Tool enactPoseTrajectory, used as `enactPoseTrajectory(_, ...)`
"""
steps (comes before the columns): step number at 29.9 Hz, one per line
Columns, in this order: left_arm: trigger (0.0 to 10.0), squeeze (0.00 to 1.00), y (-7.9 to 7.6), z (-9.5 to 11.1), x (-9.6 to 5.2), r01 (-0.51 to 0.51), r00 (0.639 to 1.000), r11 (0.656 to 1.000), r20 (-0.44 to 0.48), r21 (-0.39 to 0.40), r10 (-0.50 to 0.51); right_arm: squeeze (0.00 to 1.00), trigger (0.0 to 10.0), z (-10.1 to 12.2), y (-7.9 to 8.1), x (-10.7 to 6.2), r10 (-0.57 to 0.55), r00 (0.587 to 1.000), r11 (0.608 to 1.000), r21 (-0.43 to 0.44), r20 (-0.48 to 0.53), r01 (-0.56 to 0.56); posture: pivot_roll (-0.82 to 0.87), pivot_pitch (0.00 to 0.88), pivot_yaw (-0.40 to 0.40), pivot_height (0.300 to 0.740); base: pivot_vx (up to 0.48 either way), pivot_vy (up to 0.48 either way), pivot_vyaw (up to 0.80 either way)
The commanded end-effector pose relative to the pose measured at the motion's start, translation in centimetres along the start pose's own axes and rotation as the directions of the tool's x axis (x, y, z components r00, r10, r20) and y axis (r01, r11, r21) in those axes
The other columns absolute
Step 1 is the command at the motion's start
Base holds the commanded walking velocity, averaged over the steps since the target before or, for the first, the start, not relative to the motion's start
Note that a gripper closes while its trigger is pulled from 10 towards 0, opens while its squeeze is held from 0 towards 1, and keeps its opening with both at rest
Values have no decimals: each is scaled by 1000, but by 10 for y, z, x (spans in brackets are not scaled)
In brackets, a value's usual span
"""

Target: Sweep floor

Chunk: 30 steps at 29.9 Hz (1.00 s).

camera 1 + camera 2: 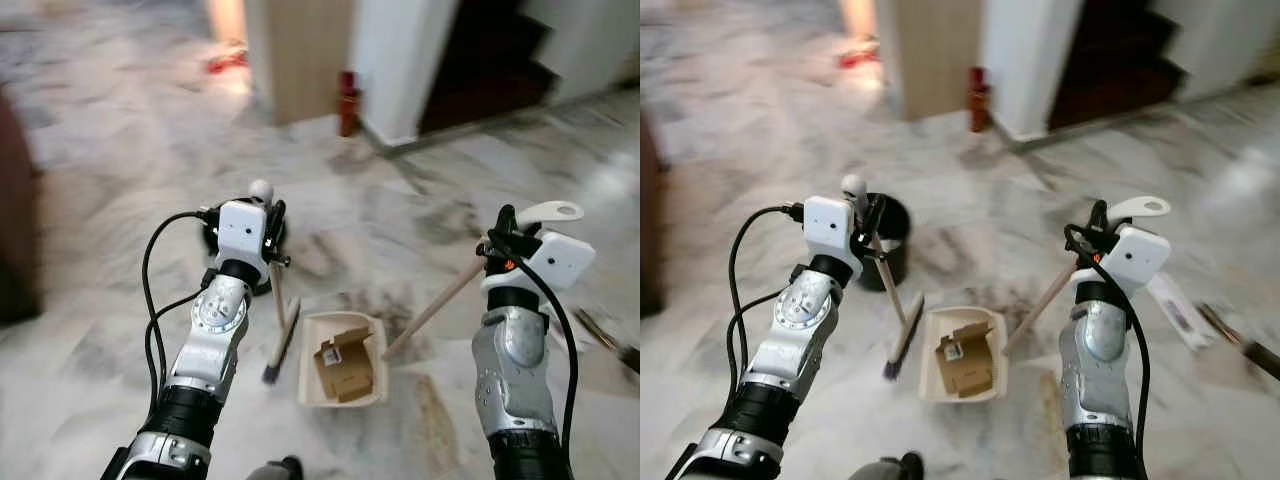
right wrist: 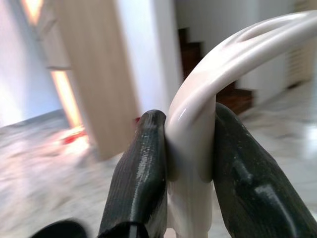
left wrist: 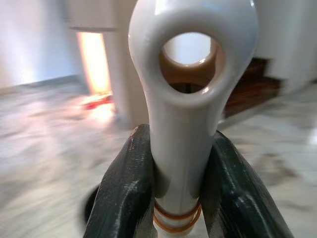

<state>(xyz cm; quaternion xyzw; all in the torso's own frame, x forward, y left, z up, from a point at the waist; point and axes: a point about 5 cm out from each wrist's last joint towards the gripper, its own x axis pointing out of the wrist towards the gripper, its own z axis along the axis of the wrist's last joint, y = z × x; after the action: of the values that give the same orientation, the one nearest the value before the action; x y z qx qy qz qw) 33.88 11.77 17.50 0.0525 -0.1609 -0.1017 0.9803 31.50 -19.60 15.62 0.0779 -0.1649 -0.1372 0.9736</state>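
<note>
On the grey marble floor [image 1: 120, 170], one small wooden-handled brush [image 1: 283, 335] and one cream plastic dustpan [image 1: 343, 372] stand just beside each other. The left gripper [image 3: 177, 191] clamps the brush's white handle end; the right gripper [image 2: 190, 168] clamps the dustpan handle. Both tools look light, stiff and probably slippery. One cardboard scrap [image 1: 343, 362] lies inside the pan.

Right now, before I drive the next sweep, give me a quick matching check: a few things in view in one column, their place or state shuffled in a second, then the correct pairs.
Things:
1. broom
2. dustpan
3. cardboard scrap
4. black bin

Places or states:
A. lying inside the pan
B. on the floor behind the left arm
C. handle clamped in the left gripper
D. handle clamped in the right gripper, pan on the floor

Pairs: 1-C, 2-D, 3-A, 4-B
</note>
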Motion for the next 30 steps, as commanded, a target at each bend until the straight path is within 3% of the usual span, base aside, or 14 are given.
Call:
enactPoseTrajectory(1,10000,0,-3,9,2,2,999,1000,42,8,-3,0,10000,9,-3,2,-11,999,1000,22,40,10,92,136,-40,740,0,0,800)
enactPoseTrajectory(8,10000,0,-2,8,2,1,999,1000,36,10,-1,0,10000,8,-1,2,-1,999,1000,30,32,0,93,137,-42,740,0,0,800)
enactPoseTrajectory(19,10000,0,0,9,1,-10,999,1000,45,15,9,0,10000,7,0,3,2,1000,998,64,24,-3,95,136,-44,740,0,0,0)
enactPoseTrajectory(30,10000,0,0,9,1,-19,999,999,39,30,17,0,10000,6,4,3,34,999,999,34,16,-34,96,136,-45,740,0,0,36)
